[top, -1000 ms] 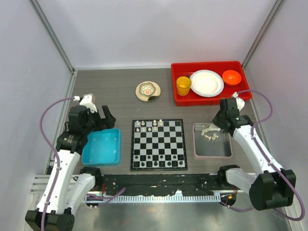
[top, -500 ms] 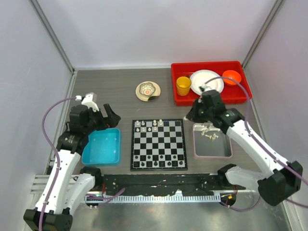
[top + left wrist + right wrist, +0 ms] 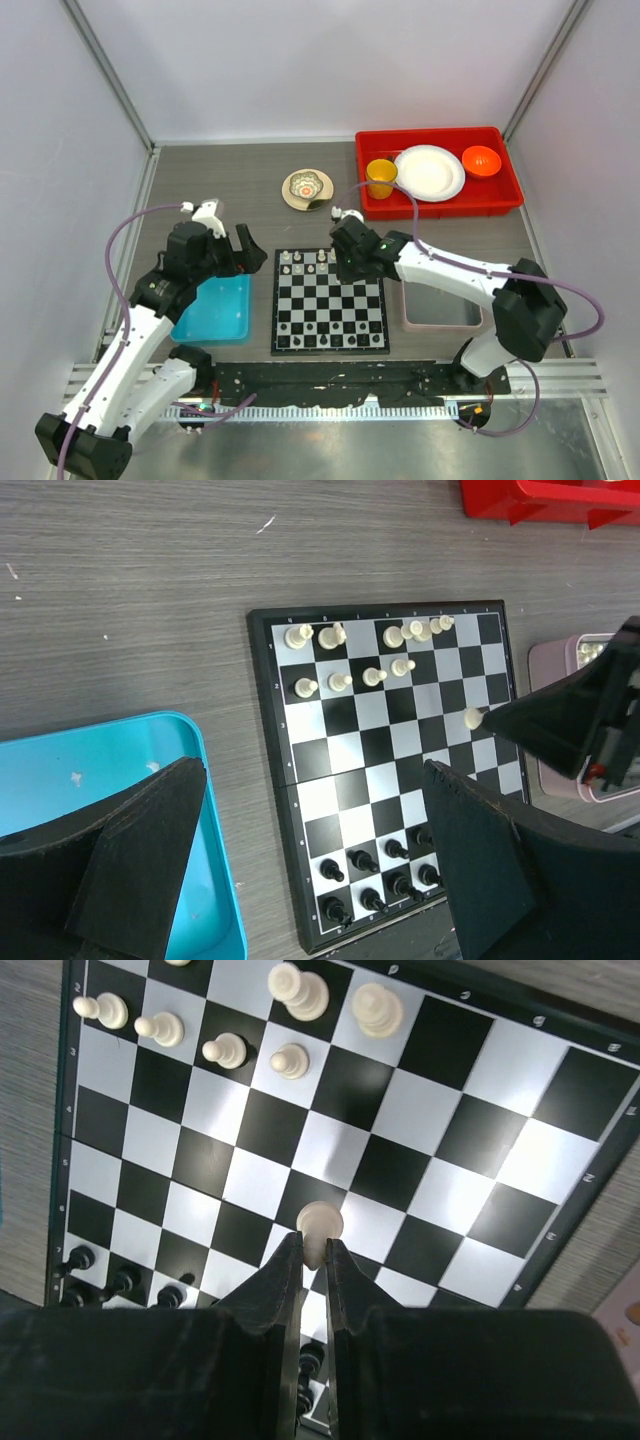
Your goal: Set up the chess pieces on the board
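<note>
Right wrist view is showing the right claw (image 3: 313, 1245) clamping a cream chess piece (image 3: 320, 1222) over the middle of the board (image 3: 450, 1090), with other cream pieces (image 3: 290, 990) standing beyond and black pieces (image 3: 120, 1282) nearer. The left claw (image 3: 312, 770) is hanging spread apart above the blue bin (image 3: 100, 770) and the board.

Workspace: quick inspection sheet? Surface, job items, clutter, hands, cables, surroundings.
Surface: grey wood-grain table.
Job's things: board central; cream pieces on its far rows, black pieces on near rows.
Clutter: blue bin, grey tray, red tray holding yellow cup, white plate, orange bowl; gold dish.
Hands: left hand open between bin and board; right hand shut on one cream piece over board.
Cables: purple cables loop off both arms.
Surroundings: white enclosure walls.
</note>
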Available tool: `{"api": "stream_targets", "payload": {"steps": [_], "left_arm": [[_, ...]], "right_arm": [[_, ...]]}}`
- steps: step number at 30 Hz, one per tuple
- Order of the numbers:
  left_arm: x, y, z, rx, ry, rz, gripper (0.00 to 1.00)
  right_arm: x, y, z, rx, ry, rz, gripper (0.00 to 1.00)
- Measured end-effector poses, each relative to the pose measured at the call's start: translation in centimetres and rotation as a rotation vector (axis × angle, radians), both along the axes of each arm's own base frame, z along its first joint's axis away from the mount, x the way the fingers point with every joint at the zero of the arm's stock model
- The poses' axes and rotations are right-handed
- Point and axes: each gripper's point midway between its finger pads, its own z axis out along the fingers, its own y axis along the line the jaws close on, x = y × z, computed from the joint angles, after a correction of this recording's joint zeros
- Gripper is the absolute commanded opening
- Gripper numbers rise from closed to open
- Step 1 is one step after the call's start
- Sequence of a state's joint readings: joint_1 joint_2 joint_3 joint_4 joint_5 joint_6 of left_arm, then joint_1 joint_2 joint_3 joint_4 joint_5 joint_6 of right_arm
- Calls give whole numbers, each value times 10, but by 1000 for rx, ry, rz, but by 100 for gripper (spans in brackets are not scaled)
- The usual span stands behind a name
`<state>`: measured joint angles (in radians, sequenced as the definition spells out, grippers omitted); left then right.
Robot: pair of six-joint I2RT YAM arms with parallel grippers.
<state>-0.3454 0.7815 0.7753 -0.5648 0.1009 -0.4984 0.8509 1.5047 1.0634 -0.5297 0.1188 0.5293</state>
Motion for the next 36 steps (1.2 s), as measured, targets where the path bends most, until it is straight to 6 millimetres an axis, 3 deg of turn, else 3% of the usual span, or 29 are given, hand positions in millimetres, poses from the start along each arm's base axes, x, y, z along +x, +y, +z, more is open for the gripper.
{"api": "stream_targets", "payload": {"steps": [6, 9, 14, 20, 23, 29, 33, 36], "left_arm": [[0, 0, 0, 4, -2, 14, 94], [1, 0, 0, 6, -3, 20, 94], [1, 1, 0, 11, -4, 24, 94], [1, 1, -1, 15, -5, 28, 95], [1, 1, -1, 18, -4, 26, 94], [-1, -8, -7, 39, 13, -3, 94], [-3, -25, -16, 89, 38, -52, 93], [-11, -50, -21, 138, 44, -130, 91]], "right_arm": [[-9, 14, -31, -60, 29, 33, 4], [-13, 15, -46, -104, 39, 35, 18], [-16, 23, -46, -115, 13, 45, 34], [-17, 26, -45, -115, 5, 47, 45], [-14, 25, -32, -91, -28, 34, 46], [0, 12, 36, 25, -197, -62, 51], [7, -20, 66, 78, -293, -184, 52], [13, -56, 60, 72, -302, -288, 52]]}}
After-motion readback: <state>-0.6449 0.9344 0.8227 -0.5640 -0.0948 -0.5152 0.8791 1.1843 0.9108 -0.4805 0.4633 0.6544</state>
